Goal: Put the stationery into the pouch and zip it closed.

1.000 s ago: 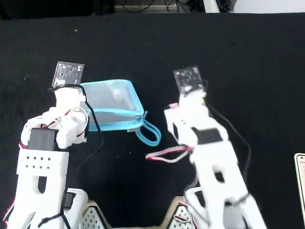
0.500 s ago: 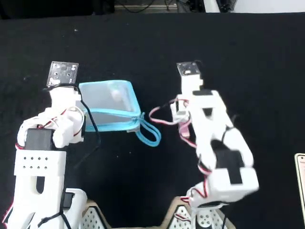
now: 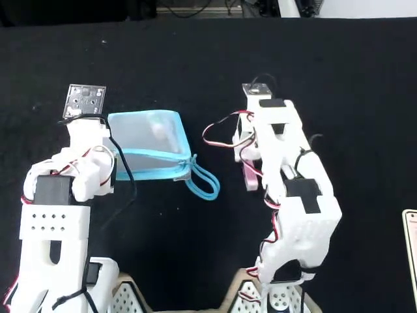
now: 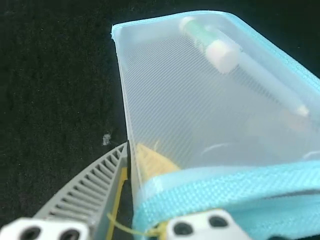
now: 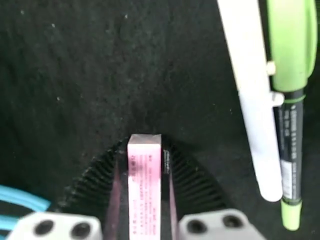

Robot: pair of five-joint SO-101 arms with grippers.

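The translucent pouch [image 3: 148, 140] with a blue zip edge lies left of centre, its blue strap loop [image 3: 204, 182] trailing toward the right arm. Inside the pouch [image 4: 200, 110] I see a white-capped green stick [image 4: 212, 45] and a pale stick. My left gripper [image 3: 111, 153] is shut on the pouch's left edge, with a grey finger [image 4: 95, 192] along it. My right gripper [image 3: 249, 175] hangs just right of the strap, shut on a pink eraser [image 5: 144, 190]. Beyond it on the cloth lie a white pen [image 5: 250, 95] and a green pen [image 5: 290, 100].
Black cloth [image 3: 339, 85] covers the whole table. A pale card-like object [image 3: 410, 231] sticks in at the right edge. The blue strap [image 5: 20, 200] lies close beside the right gripper. Open cloth stretches behind the pouch and to the far right.
The right arm has swung round and folded up, carrying the pink eraser to a spot just right of the strap. The left arm and pouch have shifted slightly left.
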